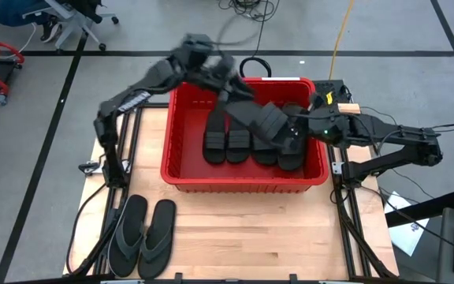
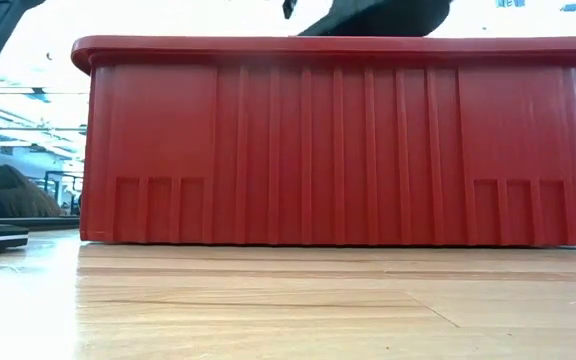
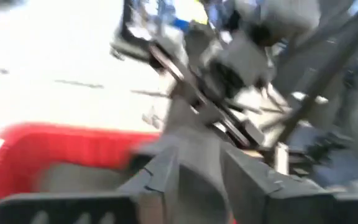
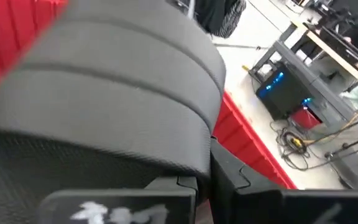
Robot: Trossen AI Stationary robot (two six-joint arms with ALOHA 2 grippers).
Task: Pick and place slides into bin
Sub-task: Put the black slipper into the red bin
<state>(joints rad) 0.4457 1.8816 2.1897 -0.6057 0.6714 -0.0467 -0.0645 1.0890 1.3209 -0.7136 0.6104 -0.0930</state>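
Observation:
The red bin (image 1: pixel 243 183) stands at the middle of the table, with several black band slides (image 1: pixel 227 143) side by side on its floor. One more band slide (image 1: pixel 260 118) hangs slanted above them, between my two grippers. My right gripper (image 1: pixel 296 130) is shut on the slide's right end, and the ribbed strap (image 4: pixel 104 93) fills its wrist view. My left gripper (image 1: pixel 228 93) is at the slide's far-left end with its fingers apart (image 3: pixel 197 171). Two thong slides (image 1: pixel 142 237) lie soles down on the table's near left. My right gripper (image 4: pixel 210 183) holds the band slide by the end beside its strap (image 4: pixel 185 162), coming nearly level from the table's right. The slide itself hides the place of contact. The slide is lifted clear and tilted above the slides in the bin. My left gripper has a finger on either side of the slide's other end (image 3: pixel 194 190); I cannot tell whether it touches.
The bin's near wall (image 2: pixel 338 150) fills the low view. Bare wood lies between the bin and the table's near edge, to the right of the thong slides. Frame rails run along the table's left and right sides.

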